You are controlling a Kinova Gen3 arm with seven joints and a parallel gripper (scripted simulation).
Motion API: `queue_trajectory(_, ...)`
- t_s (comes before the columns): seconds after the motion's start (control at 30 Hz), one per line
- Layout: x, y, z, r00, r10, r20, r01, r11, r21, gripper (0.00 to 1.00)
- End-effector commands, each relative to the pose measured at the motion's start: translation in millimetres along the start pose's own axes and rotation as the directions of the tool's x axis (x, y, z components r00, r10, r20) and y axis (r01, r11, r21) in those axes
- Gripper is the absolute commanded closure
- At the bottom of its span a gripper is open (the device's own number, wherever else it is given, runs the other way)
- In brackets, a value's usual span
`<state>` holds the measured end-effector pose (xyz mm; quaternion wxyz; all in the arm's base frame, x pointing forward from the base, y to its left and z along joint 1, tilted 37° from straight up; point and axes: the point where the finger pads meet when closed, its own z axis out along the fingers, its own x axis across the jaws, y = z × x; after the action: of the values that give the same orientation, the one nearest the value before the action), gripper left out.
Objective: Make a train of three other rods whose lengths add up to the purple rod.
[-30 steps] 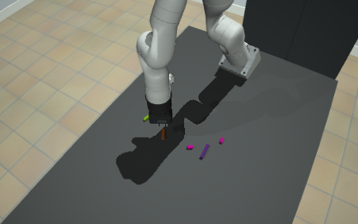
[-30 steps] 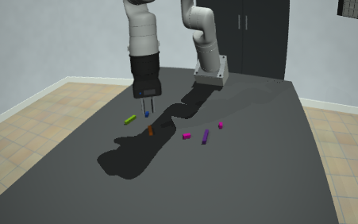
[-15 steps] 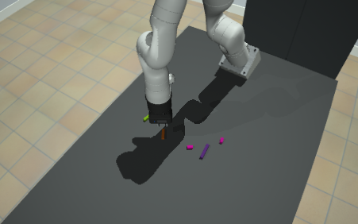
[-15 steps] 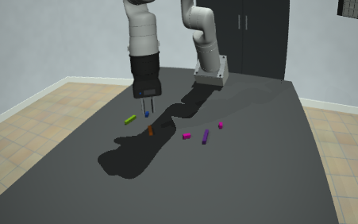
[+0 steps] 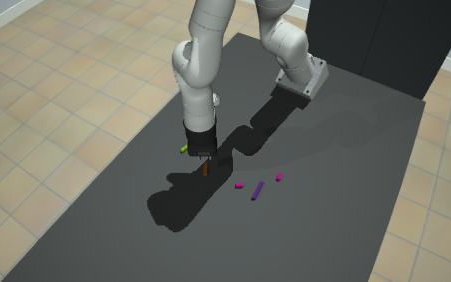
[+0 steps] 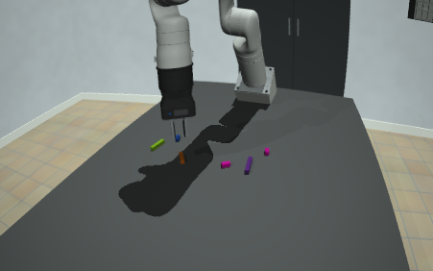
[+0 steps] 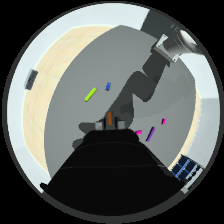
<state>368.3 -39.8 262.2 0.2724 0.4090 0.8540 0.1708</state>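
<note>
The purple rod (image 5: pixel 257 190) lies flat on the dark tabletop (image 5: pixel 325 225), its long axis running from near-left to far-right in the top view, tilted a little off the tabletop's length. One magenta rod (image 5: pixel 239 185) lies just left of it, lengthwise roughly across it, apart from it; a second magenta rod (image 5: pixel 279 176) lies to its right and slightly farther back, also apart.

The orange rod (image 5: pixel 205 169) lies in the arm's shadow, its long axis running nearly straight toward and away from the top camera. The gripper (image 6: pixel 180 129) hangs above the tabletop, pointing down, with its fingers (image 6: pixel 183 128) partly spread and nothing between them. In the wrist view the orange rod (image 7: pixel 109 118) shows directly ahead between the two finger tips, standing lengthwise in the gap's direction, still on the tabletop below.

The lime rod (image 6: pixel 157 144) lies left of the gripper, angled from near-left to far-right. In the top view only its near end (image 5: pixel 184 148) peeks out beside the gripper body. The blue rod (image 6: pixel 178 138) shows in the exterior view just behind the fingers and in the wrist view (image 7: pixel 107 86) beyond the orange rod; the top view hides it behind the arm. The wrist and exterior views show the lime rod (image 7: pixel 90 94) and blue rod side by side, apart.
</note>
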Motion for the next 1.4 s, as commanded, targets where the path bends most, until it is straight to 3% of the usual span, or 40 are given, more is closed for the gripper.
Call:
queue_trajectory(0.0,0,0,1.2,1.000,0.000,0.000,0.000,1.000,0.003,0.46)
queue_trajectory(1.37,-1,1,47.0,1.000,-0.001,0.001,0.001,1.000,0.008,0.46)
